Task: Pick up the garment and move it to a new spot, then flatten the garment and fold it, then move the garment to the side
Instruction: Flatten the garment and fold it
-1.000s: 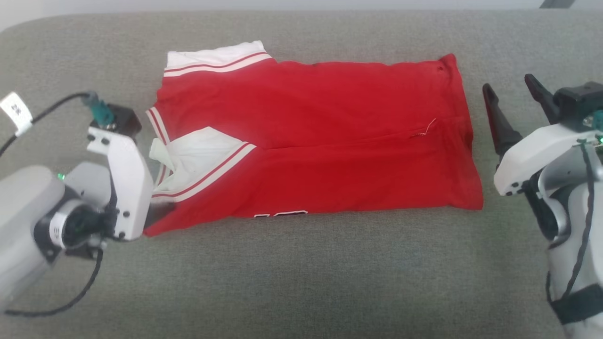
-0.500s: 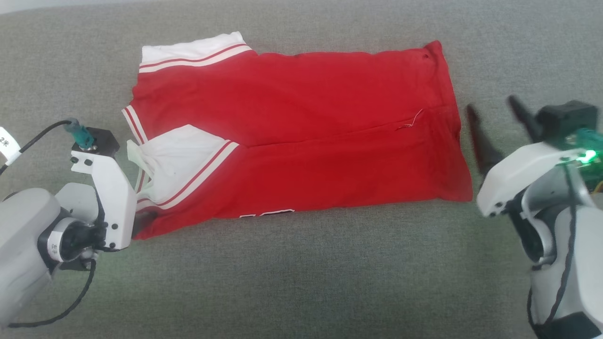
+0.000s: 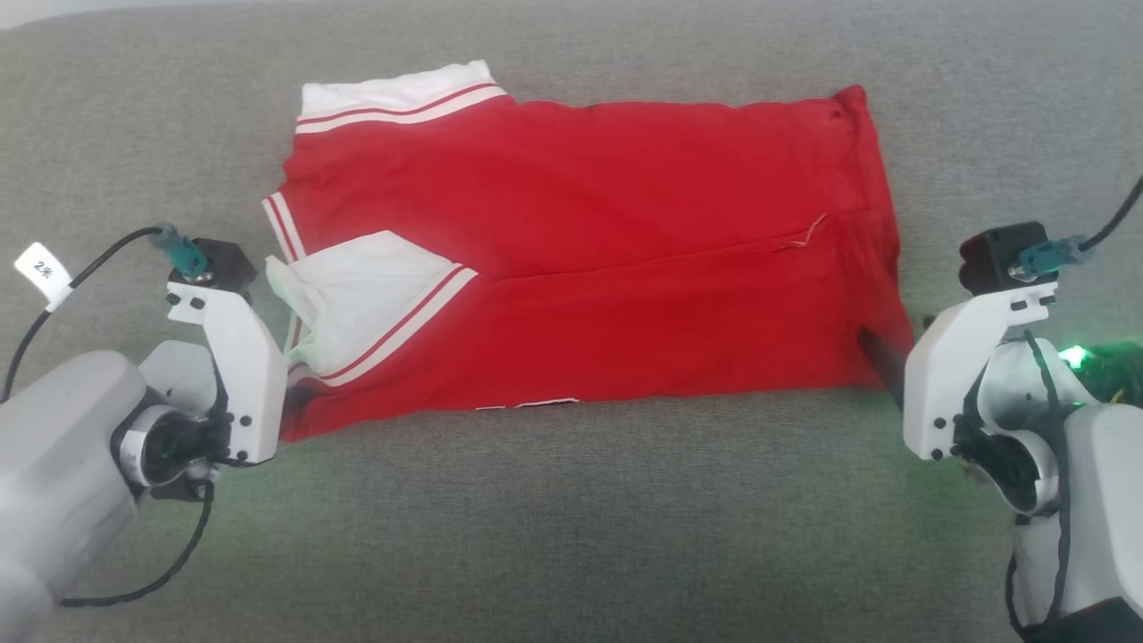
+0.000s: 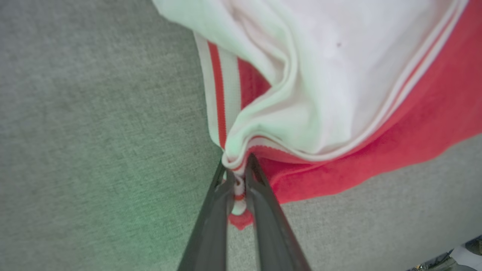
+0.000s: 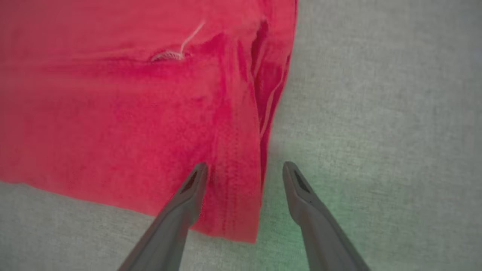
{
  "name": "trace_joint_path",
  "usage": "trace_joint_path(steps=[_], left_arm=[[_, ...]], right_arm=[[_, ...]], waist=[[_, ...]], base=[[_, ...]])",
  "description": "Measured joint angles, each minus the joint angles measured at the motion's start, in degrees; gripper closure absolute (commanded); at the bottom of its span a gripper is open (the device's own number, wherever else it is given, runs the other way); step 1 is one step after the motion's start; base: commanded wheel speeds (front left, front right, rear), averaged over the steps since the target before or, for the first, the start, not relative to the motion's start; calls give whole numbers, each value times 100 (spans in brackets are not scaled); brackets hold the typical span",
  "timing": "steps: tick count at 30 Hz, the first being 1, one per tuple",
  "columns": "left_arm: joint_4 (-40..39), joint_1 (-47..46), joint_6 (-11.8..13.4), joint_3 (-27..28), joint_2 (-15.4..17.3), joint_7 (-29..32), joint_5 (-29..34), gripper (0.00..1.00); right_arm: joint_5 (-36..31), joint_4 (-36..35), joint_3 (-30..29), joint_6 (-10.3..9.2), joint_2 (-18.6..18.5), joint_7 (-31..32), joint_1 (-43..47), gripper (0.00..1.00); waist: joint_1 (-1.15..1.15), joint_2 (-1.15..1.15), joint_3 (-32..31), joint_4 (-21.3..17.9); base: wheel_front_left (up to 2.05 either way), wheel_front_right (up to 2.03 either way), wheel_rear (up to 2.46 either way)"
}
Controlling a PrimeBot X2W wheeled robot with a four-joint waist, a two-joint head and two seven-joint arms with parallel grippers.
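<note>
Garment point(image 3: 580, 223) lies folded mid-cushion point(image 3: 571, 518). Left gripper point(image 4: 236, 169) pinches its near-left corner. Right gripper point(image 5: 244, 165), jaws spread, straddles the near-right corner, probably so both corners lift evenly.

Left claw point(image 4: 236, 162): two long dark grey fingers, narrowing to thin tips.
Right claw point(image 5: 244, 165): same dark fingers point(image 5: 188, 195), each with a recessed slot near the tip.
Left wrist housing point(image 3: 239, 357): white plate with small dark screws, topped by a black block with a teal connector.
Cable point(image 3: 112, 246): black, carrying a white tag point(image 3: 42, 268) marked "2".
Left forearm point(image 3: 54, 446): pale grey, rounded.
Right wrist housing point(image 3: 942, 384): white with dark screws.
Indicator light point(image 3: 1072, 355): green.
</note>
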Motion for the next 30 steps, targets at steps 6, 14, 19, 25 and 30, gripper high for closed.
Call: trace_joint_path(steps=[6,14,19,25,30], left_arm=[[151,-57,-133,1,-174,-73,16,100],[258,-71,-242,19,-238,-144,14,100],[133,-72,-197,18,-138,-19,-25,100],[-533,20,103,-54,247,255,-29,100],[-1385,205,513,-88,691,396,-47,100]], right_arm=[[-81,296,-32,-1,-30,839,-145,51],[-48,388,12,1,-185,973,-303,100],[146,142,133,1,-386,1283,-283,100],[447,-503,196,1,-725,1831,3,100],[643,-1152,104,1,-856,2320,419,100]], waist=[[0,0,47,141],[0,0,44,222],[0,0,-15,236],[0,-1,-121,255],[0,0,-175,257]], base=[[0,0,0],[0,0,0],[0,0,0],[0,0,0],[0,0,0]])
